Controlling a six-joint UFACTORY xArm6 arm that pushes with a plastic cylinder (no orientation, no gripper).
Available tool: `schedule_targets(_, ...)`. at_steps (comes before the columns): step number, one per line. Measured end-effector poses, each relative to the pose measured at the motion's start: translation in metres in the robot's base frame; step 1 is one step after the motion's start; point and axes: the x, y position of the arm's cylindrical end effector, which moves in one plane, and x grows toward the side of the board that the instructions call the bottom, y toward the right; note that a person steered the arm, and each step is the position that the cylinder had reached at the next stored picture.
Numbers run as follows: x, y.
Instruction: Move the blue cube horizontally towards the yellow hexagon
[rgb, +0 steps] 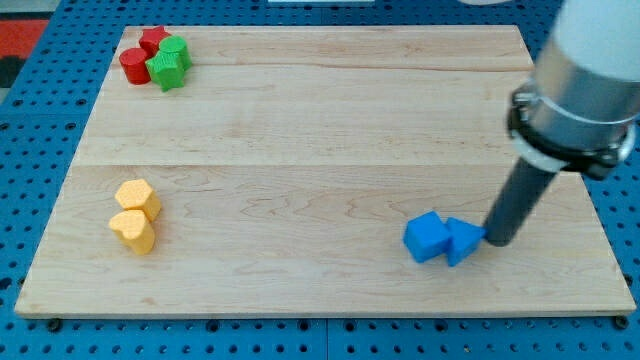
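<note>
Bench: a pale wooden board (320, 120) lay on a blue pegboard surface (40, 130), with a red patch at the view's top left corner.
Arm: a white and grey body with a black collar (570, 140) entered from the view's top right, ending in a straight dark rod (520, 205) that slanted down toward the view's left.
My tip: my tip (497, 241) rested on the bench at the view's lower right, touching or just beside the right edge of the second blue block.
Gripper: the arm carried none, only the rod, so nothing was clenched, released or grasped.
Blue cube: the blue cube (427, 238) sat at the view's lower right, touching the second blue block on its right side.
Second blue block: a blue block (463, 240) of angular shape, exact form unclear, lay between the blue cube and my tip.
Yellow hexagon: the yellow hexagon (137, 196) stood at the view's left, well apart from the blue cube and a little higher in the view.
Other yellow block: a yellow block (133, 231), shape unclear, touched the hexagon from just below.
Top left cluster: a red cylinder (133, 66), a red star-like block (153, 40), a green star-like block (168, 71) and a green block (176, 49) were huddled together.
Writing: no readable brand, label or text could be made out.
</note>
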Motion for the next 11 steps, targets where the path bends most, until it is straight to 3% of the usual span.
schedule_targets(1, 0.011, -0.052)
schedule_targets(2, 0.011, -0.058)
schedule_targets(4, 0.035, -0.011)
schedule_targets(5, 0.047, -0.020)
schedule_targets(7, 0.008, -0.140)
schedule_targets(8, -0.010, -0.152)
schedule_targets(10, -0.024, -0.064)
schedule_targets(11, -0.026, -0.109)
